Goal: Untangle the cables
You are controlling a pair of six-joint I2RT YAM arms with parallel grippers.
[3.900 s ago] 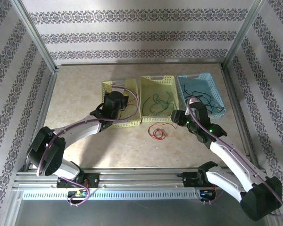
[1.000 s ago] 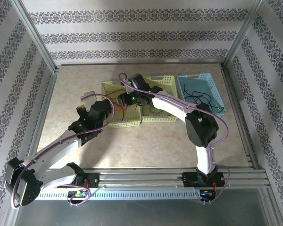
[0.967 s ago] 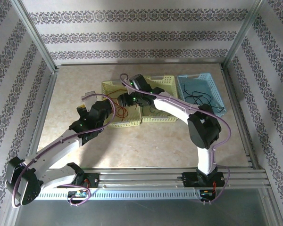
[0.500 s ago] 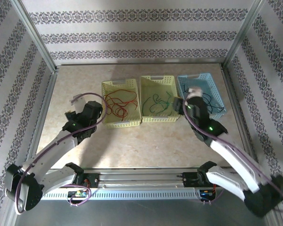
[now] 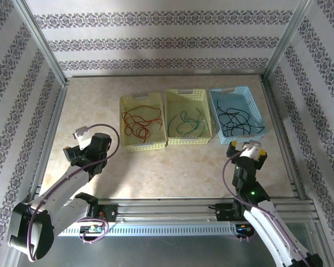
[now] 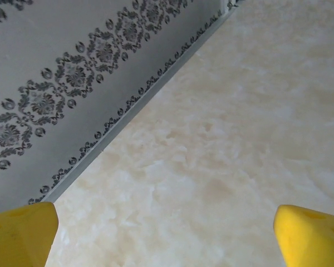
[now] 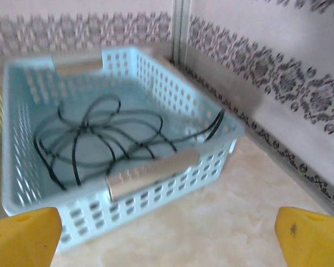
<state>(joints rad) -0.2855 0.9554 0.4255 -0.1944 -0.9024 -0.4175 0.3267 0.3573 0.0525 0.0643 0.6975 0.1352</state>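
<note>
The cables are sorted by colour into three baskets at the far part of the table (image 5: 172, 167). The red cable (image 5: 138, 122) lies in the left basket (image 5: 126, 146), well ahead of the left jaws and to their right. The green cable (image 5: 188, 122) lies in the middle basket (image 5: 187, 140). The black cable (image 7: 100, 136) lies in loose loops in the blue basket (image 7: 156, 72), ahead of the right jaws and a little to their left; one end of it hangs over the rim at the near right corner.

About four seconds ago a red cable lay on the table in front of the middle basket; now the red is in the left basket. Half a second ago the right arm reached up to the gap between the middle and blue baskets, and the left arm stood close to the left basket. Now both arms have pulled back toward the near edge.

The right jaws are wide and hold nothing, their yellow fingertips (image 7: 25, 236) at the two lower corners of the wrist view. The left jaws are wide too, fingertips (image 6: 22, 233) far apart over bare table, with the patterned wall (image 6: 55, 67) ahead on their left.
</note>
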